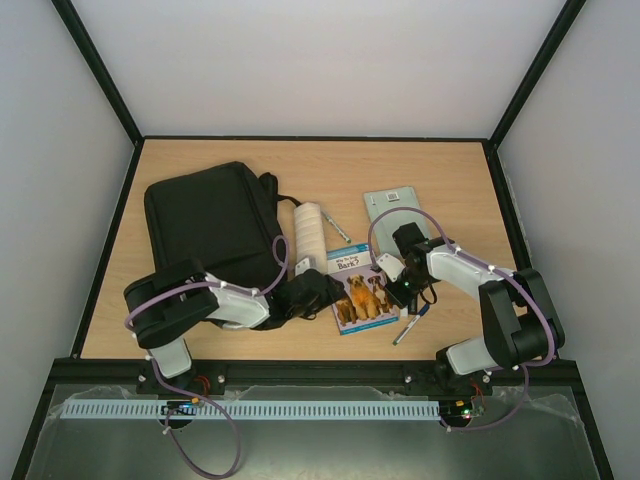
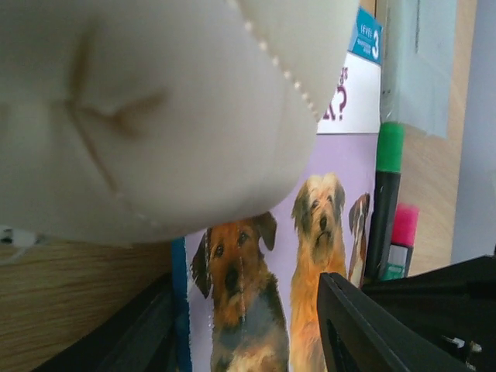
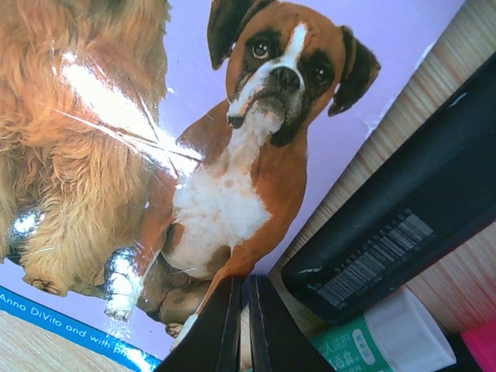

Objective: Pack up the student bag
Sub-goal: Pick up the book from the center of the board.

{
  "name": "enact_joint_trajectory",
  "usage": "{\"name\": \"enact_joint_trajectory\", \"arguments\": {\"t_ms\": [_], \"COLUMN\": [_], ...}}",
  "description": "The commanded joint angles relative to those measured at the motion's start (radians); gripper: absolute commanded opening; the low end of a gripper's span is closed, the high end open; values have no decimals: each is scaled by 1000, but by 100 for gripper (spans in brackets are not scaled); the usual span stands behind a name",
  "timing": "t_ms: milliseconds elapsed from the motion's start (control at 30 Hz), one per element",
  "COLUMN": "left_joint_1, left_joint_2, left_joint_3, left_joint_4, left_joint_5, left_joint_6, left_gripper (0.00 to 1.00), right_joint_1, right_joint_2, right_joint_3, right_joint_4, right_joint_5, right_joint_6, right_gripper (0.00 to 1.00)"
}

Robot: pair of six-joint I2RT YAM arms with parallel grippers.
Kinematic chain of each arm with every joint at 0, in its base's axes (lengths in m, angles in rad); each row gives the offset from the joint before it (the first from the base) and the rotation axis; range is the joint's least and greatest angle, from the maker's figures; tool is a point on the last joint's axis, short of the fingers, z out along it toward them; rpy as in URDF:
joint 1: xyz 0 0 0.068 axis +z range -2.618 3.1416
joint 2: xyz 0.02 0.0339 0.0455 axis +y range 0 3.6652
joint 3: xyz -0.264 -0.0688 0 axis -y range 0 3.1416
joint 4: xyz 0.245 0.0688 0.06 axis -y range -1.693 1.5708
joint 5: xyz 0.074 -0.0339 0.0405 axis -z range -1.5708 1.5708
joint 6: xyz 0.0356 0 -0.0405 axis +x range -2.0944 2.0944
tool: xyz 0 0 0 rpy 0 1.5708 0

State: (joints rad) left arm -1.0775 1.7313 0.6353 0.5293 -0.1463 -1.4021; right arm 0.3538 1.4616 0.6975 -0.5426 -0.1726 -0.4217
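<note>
The student bag [image 1: 210, 225], black and soft, lies at the back left of the table with its strap [image 1: 272, 190] toward the middle. A dog picture book [image 1: 362, 290] lies flat at the front centre. My left gripper [image 1: 318, 295] sits at the book's left edge. In the left wrist view it [image 2: 248, 310] is open, one finger over bare wood, the other over the book [image 2: 310, 232]. My right gripper [image 1: 400, 290] is at the book's right side. Its shut tips [image 3: 244, 291] rest on the cover by the boxer dog [image 3: 256, 147], holding nothing.
A cream rolled pouch [image 1: 310, 232] lies beside the bag and fills the top of the left wrist view [image 2: 155, 116]. A pen [image 1: 338, 230] and a grey-green case [image 1: 393, 205] lie behind the book. A marker [image 1: 410, 328] lies front right. A black barcoded marker [image 3: 395, 232] and a green-and-white item [image 3: 380, 341] sit by the right gripper.
</note>
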Motion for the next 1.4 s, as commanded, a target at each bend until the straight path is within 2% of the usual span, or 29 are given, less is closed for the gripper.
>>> {"name": "enact_joint_trajectory", "arguments": {"t_ms": [0, 233, 367, 467, 567, 700, 800, 867, 967, 1033, 1133, 1267, 1333, 1367], "left_joint_1": [-12, -15, -30, -45, -52, -54, -55, -55, -52, -40, 1, 66, 92, 104], "left_joint_2": [-31, -61, -90, -113, -153, -272, -394, -497, -649, -746, -886, -1046, -1094, -1113], "left_joint_3": [-13, -44, -48, -38, -34, -36, -35, -39, -45, -34, -29, -23, -14, -9], "left_joint_4": [-11, 89, 138, 128, 93, -7, -137, -233, -333, -419, -516, -583, -605, -616], "left_joint_5": [-1, 4, -1, -21, -44, -92, -148, -188, -205, -206, -189, -81, -25, -11], "left_joint_6": [21, 81, 141, 171, 185, 243, 300, 347, 485, 535, 587, 686, 742, 760], "left_gripper": [46, 15, 12, 3, 2, 2, 2, 2, 2, 2, 2, 2, 2, 2], "right_joint_1": [5, 6, 5, 6, 5, 5, 5, 4, 5, 4, 4, 4, 4, 4], "right_joint_2": [96, 88, 92, 92, 76, -38, -166, -250, -338, -368, -380, -373, -360, -348], "right_joint_3": [-81, -84, -84, -82, -75, -36, 67, 153, 258, 304, 350, 391, 398, 403], "right_joint_4": [59, 65, 66, 66, 57, 7, -67, -102, -127, -129, -127, -89, -35, -19], "right_joint_5": [105, 113, 115, 117, 115, 93, 78, 50, -22, -83, -209, -394, -478, -517], "right_joint_6": [7, 9, 11, 13, 16, 3, 25, 59, 120, 152, 178, 210, 250, 270], "right_gripper": [6, 6, 6, 6, 6, 5, 6, 15, 46, 60, 73, 93, 100, 99]}}
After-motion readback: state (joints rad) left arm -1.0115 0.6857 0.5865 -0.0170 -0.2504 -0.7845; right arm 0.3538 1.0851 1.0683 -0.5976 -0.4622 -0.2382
